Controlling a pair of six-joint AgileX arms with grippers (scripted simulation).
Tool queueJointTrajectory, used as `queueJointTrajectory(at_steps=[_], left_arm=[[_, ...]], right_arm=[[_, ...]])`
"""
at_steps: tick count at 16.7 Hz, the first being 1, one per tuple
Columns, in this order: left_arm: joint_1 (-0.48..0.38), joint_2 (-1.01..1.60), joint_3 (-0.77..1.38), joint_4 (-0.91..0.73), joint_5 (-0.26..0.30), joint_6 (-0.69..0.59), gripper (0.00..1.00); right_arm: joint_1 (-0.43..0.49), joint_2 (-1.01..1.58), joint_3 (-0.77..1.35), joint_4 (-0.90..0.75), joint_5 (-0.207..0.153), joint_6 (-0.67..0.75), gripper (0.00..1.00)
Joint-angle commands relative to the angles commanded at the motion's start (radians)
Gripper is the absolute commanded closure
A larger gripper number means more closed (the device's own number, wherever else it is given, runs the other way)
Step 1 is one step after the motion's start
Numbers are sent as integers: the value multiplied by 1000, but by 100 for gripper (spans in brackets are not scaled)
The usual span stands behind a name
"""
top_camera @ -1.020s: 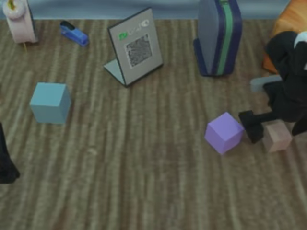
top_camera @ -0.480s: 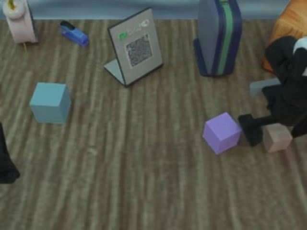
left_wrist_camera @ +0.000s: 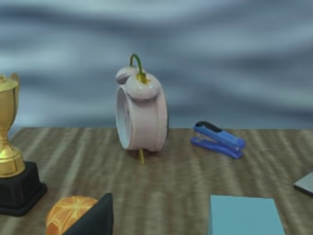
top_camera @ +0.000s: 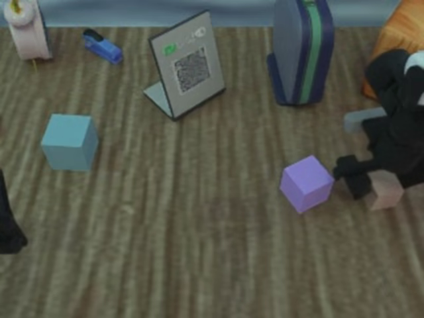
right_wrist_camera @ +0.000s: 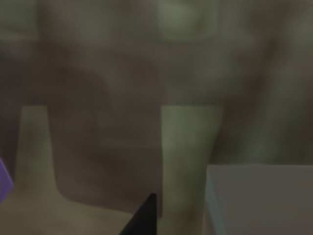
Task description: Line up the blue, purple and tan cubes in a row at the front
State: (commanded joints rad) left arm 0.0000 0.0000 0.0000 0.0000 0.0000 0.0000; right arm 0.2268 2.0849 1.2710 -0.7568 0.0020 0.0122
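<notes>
At left-centre of the top view the blue cube (top_camera: pixel 69 142) waits on the bench; the purple cube (top_camera: pixel 306 183) sits right of centre; at far right, my right claw (top_camera: pixel 371 186) straddles the tan cube (top_camera: pixel 386 191), grip unclear. Next comes closing and lifting, I judge.

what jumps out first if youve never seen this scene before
The black right gripper sits low at the table's right side, between the purple cube and the partly hidden tan cube. Far off at the left sits the blue cube, alone; a QR-code stand rises at the back.
</notes>
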Motion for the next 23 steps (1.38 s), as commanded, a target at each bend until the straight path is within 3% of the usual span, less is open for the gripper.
queueJointTrajectory(at_steps=[3,4,14,23], left_arm=[[0,0,0,0,0,0,0],[0,0,0,0,0,0,0],[0,0,0,0,0,0,0],[0,0,0,0,0,0,0]], right_arm=[[0,0,0,0,0,0,98],[0,0,0,0,0,0,100],[0,-42,26,-32,0,0,100],[7,-139,164,-267,-1,-2,100]])
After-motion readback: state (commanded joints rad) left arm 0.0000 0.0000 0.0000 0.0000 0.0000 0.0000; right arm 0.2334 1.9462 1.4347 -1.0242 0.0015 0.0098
